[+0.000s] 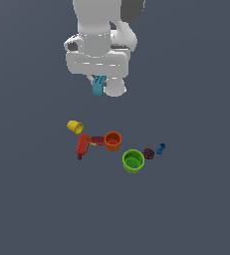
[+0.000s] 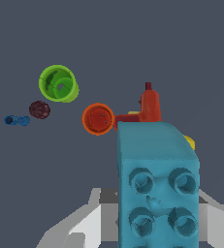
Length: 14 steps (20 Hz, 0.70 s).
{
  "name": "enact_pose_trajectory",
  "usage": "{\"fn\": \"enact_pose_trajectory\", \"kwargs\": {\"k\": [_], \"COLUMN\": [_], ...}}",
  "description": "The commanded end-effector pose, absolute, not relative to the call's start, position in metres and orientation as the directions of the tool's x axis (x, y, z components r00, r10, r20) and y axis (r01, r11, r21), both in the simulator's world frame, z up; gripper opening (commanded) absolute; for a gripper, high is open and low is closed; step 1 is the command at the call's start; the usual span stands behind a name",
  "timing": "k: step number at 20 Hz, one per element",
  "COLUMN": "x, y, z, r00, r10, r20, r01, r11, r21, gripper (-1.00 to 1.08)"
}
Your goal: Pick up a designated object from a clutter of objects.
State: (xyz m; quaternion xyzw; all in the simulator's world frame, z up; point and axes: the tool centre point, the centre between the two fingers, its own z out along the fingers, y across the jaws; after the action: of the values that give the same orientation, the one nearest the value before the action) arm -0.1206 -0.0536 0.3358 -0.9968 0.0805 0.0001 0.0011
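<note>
The designated object (image 1: 97, 84), a light teal-blue block with round studs, hangs high above the floor in my gripper (image 1: 98, 89), which is shut on it. In the wrist view the block (image 2: 157, 189) fills the foreground, stud face toward the camera, with grey-white gripper parts on either side of it. The clutter of objects lies well below: a yellow cup (image 1: 75, 126) on its side, a red drill-like tool (image 1: 83, 144), an orange cup (image 1: 113, 141), a green cup (image 1: 133, 161), a dark maroon lump (image 1: 148, 153) and a small darker blue piece (image 1: 160, 148).
The wrist view shows the green cup (image 2: 58, 84), the maroon lump (image 2: 39, 109), the blue piece (image 2: 16, 120), the orange cup (image 2: 98, 118) and the red tool (image 2: 150, 106) on the dark grey floor. The block hides most of the yellow cup (image 2: 189, 142).
</note>
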Motion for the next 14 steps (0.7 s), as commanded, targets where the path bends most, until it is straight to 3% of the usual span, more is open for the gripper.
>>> {"fn": "enact_pose_trajectory", "kwargs": {"k": [1, 14], "x": [-0.119, -0.108], "y": [-0.061, -0.083], "z": [0.359, 0.426], "r00": [0.987, 0.987], "r10": [-0.161, -0.161], "r20": [0.000, 0.000], "r01": [-0.161, -0.161], "r11": [-0.987, -0.987], "r21": [-0.001, 0.000], "gripper": [-1.00, -1.00]}}
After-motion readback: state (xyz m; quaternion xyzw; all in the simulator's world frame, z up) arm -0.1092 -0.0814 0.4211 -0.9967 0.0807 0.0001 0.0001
